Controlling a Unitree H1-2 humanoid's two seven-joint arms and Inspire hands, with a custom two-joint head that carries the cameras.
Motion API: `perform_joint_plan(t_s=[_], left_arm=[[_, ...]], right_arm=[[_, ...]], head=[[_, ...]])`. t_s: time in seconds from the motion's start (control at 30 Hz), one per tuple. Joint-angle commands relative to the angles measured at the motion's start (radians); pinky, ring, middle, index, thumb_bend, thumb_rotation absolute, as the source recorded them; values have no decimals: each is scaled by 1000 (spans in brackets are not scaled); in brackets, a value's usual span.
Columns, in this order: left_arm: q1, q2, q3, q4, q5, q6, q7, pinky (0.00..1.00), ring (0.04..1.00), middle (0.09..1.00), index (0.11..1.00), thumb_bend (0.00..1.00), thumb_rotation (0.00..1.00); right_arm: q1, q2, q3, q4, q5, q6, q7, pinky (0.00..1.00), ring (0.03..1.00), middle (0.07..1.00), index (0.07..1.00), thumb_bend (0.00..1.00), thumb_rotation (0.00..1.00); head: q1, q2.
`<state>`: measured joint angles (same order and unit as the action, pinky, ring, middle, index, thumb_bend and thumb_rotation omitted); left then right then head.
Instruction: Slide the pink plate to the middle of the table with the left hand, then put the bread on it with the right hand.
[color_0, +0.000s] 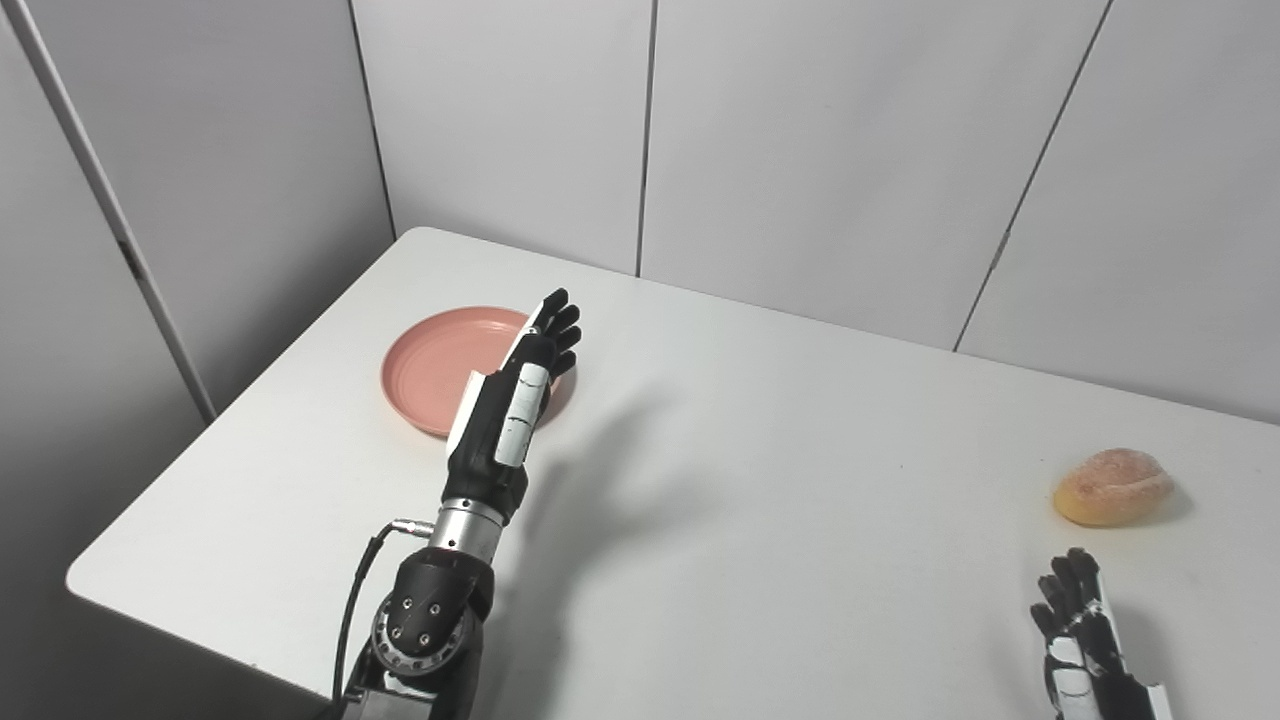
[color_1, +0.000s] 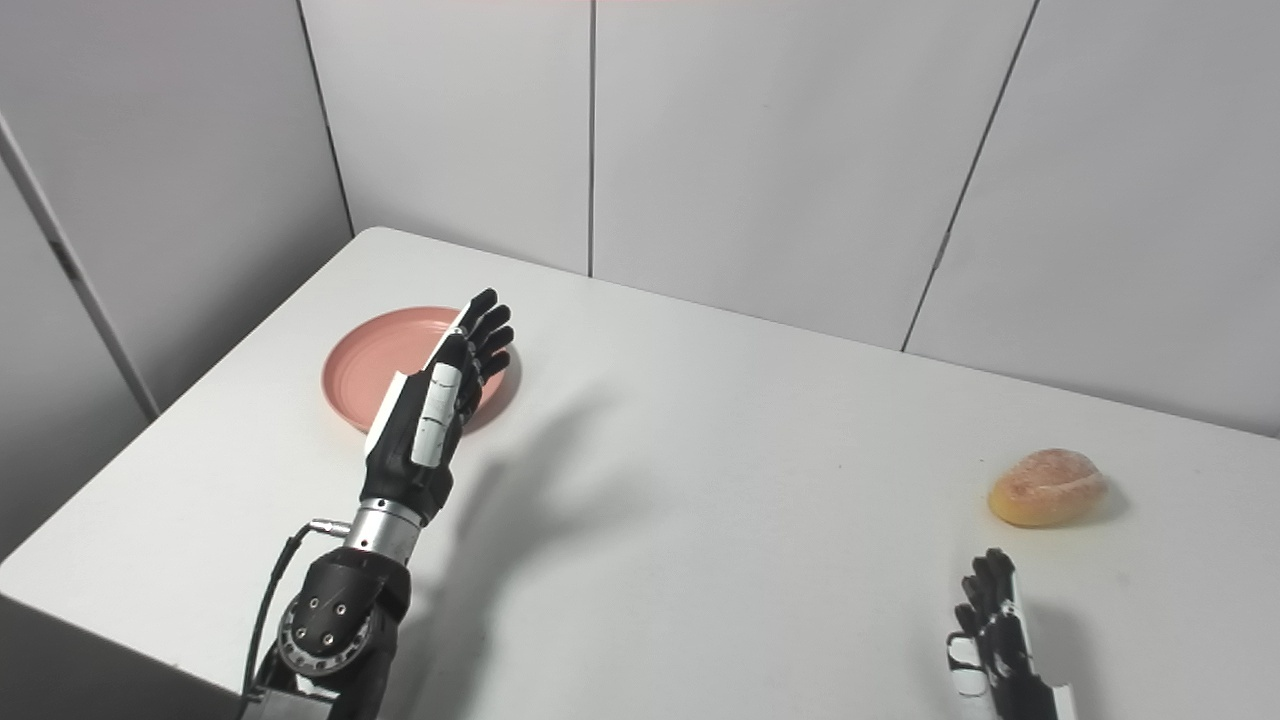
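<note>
the left hand (color_0: 515, 400) hangs raised over the near right edge of the pink plate (color_0: 440, 365), fingers straight and held together, gripping nothing, not yet lined up to push the plate toward the centre; the plate lies flat near the table's (color_0: 760, 560) far left corner. the bread (color_0: 1113, 486) rests well apart at the right, its long axis running roughly left to right. the right hand (color_0: 1085, 630) waits just before it, fingers loosely extended, empty
</note>
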<state>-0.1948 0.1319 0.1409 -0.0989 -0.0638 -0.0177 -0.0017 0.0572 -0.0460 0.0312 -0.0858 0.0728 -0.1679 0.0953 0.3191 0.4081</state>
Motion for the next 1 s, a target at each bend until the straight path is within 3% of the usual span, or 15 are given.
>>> perform_joint_plan(t_s=[0.0, 0.23, 0.37, 0.47, 0.97], left_arm=[[-56, 16, 6, 0, -8, -35, -4, 919, 920, 934, 896, 762, 1000], [-108, 65, 44, 64, -6, -69, 9, 935, 921, 941, 921, 733, 1000], [-127, 73, 66, 72, -9, -54, 16, 964, 938, 940, 914, 750, 1000], [-145, 88, 82, 71, -5, -32, 26, 950, 930, 934, 915, 751, 1000], [-226, 146, 147, 238, 1, -74, 62, 920, 912, 915, 897, 717, 1000]], right_arm=[[-19, -4, -2, -27, 6, -28, 6, 1000, 1000, 1000, 1000, 451, 829], [-18, -3, 0, -19, 24, -28, 17, 1000, 1000, 1000, 1000, 434, 821], [-15, -2, 3, -27, 27, -19, 18, 1000, 1000, 1000, 1000, 453, 818], [-13, -5, 3, -30, 22, -14, 18, 1000, 1000, 1000, 1000, 441, 823], [-24, 5, 1, -10, 31, -32, 16, 1000, 1000, 1000, 1000, 457, 814]], head=[[0, 1], [-9, -4], [-7, -7], [-4, -8], [2, -25]])
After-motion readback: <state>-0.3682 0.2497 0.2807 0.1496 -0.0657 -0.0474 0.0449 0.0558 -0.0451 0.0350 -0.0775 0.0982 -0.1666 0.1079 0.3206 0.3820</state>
